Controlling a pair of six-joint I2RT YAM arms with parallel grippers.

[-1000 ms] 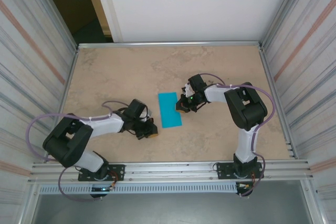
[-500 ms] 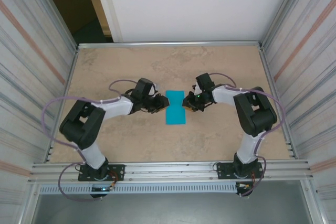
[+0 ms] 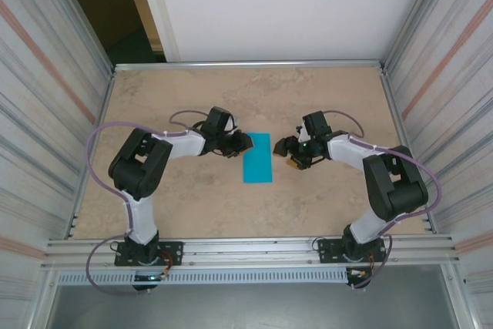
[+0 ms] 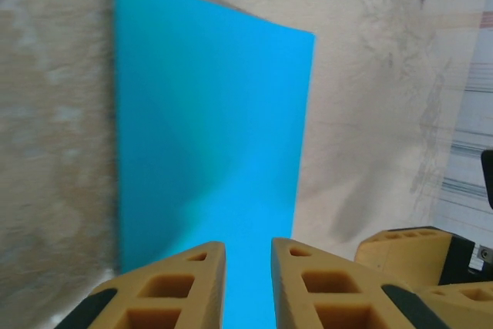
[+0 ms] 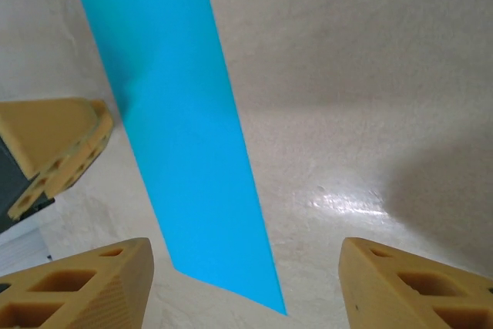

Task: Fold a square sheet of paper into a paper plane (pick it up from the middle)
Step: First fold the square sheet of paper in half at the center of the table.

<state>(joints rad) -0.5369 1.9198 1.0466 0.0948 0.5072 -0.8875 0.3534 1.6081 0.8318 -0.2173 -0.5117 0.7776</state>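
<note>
The square sheet of paper (image 3: 258, 158) lies flat mid-table as a narrow turquoise rectangle, apparently folded in half. My left gripper (image 3: 245, 142) hovers at its upper left edge. In the left wrist view the left gripper (image 4: 247, 248) stands open by a narrow gap, with the paper (image 4: 208, 113) showing through it and nothing pinched. My right gripper (image 3: 286, 153) is just right of the sheet, apart from it. Its jaws (image 5: 246, 256) are wide open and empty, with the paper (image 5: 181, 129) ahead and to the left.
The beige table (image 3: 192, 206) is boxed in by pale striped walls (image 3: 46, 113) on the left and right and a white panel (image 3: 293, 5) at the back. A metal rail (image 3: 246, 248) runs along the near edge by the arm bases.
The left arm swung from the near left up to the paper's left edge and parted its fingers slightly. The right gripper drew back to the right off the sheet and opened wide.
</note>
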